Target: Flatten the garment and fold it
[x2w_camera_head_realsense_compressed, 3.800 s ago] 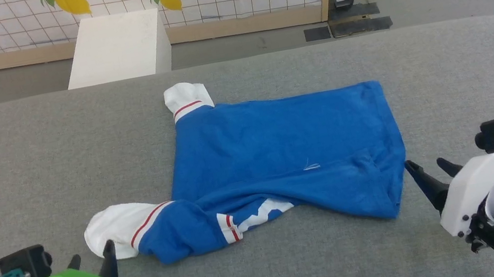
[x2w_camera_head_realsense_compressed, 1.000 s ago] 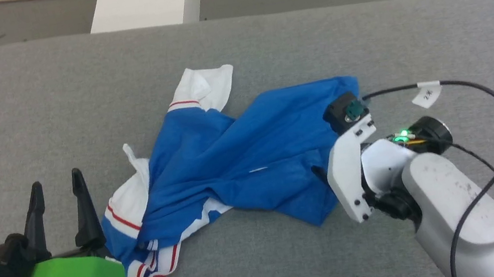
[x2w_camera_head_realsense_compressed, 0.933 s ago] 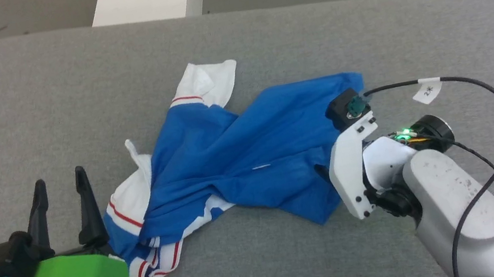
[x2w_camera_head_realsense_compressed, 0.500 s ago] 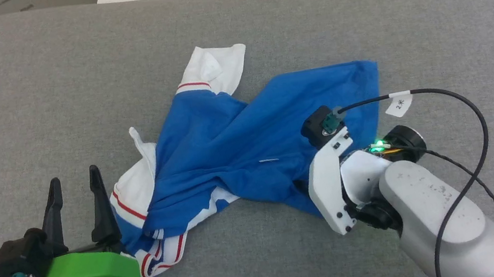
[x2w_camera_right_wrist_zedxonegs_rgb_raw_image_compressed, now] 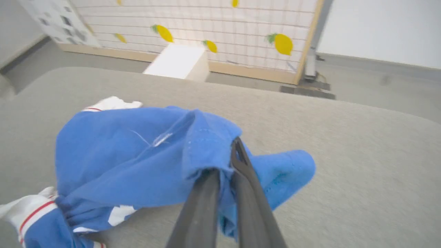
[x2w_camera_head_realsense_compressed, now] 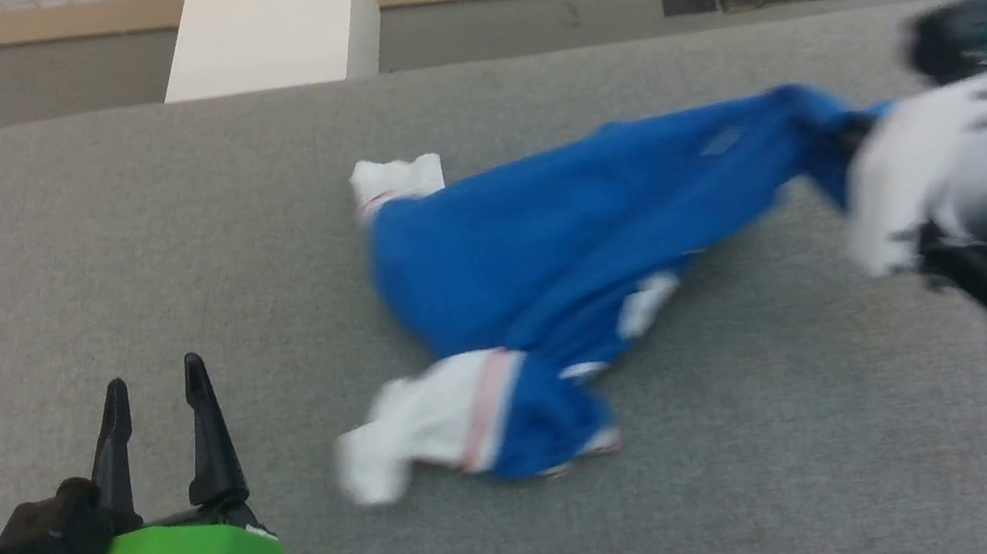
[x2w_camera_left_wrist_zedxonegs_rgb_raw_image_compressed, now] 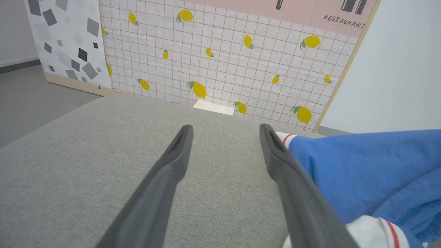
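right claw pinching blue garment, left claw spread, grey padded surface, lemon-print wall panel

Garment now taut in closed right hand

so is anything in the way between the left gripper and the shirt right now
Nothing visible is. Bare grey surface lies between the open left gripper and the garment, whose near white sleeve sits off to that gripper's right.
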